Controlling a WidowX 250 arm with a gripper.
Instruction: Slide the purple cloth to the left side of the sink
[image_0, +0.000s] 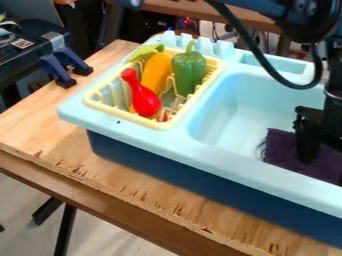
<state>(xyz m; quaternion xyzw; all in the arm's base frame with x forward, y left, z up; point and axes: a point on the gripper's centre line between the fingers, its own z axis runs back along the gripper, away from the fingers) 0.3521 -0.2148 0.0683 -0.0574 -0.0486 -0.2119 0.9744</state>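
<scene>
One gripper (315, 150) at one cloth (278, 146), jaw state indeterminable; one sink (230, 117), one rack (133, 119), one pepper (189, 70), one red toy (144, 100).

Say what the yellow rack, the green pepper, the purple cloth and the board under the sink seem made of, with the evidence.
Yellow rack: probably molded plastic, satin; smooth rim, even slats.
Green pepper: likely toy plastic, fairly glossy; pale highlights on its skin.
Purple cloth: matte fabric, fibre unclear; ragged, thread-like edge.
Board: wood, perhaps plywood, bare-looking; visible grain, splintered edge.
</scene>
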